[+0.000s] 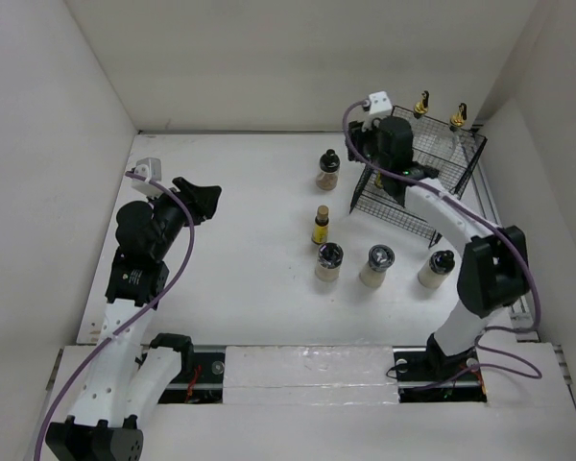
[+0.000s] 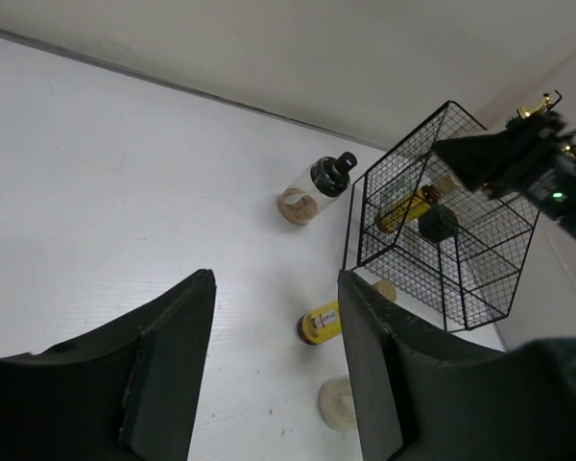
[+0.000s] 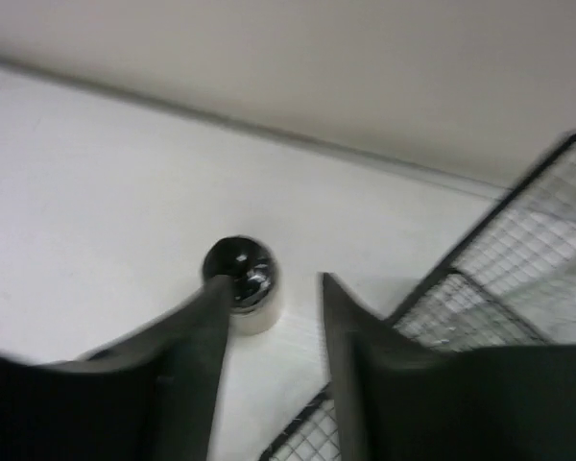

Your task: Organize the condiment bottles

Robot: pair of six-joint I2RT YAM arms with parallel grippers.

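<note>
Left fingers [image 2: 173,365]: spread, empty, parked at 9 o'clock, out of the way. Right fingers [image 3: 187,365]: parted, empty, by basket [image 1: 470,158] at 1 o'clock, facing jar [image 3: 240,285], likely next. Four more bottles [image 1: 375,266] loose on desk [image 1: 250,288] toward 4 o'clock.

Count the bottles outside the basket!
5: three pale jars in a near row, a yellow bottle behind them, a dark-lidded jar beside the basket. The right arm may hide more.

At upper right I see the wire basket [image 1: 440,182], the right arm [image 1: 451,216] over its left side. Mid-frame on the worktop [image 1: 250,250], three dark-lidded jars [image 1: 328,261] [image 1: 377,265] [image 1: 438,268] form a row, an amber bottle [image 1: 321,225] just above them.
</note>
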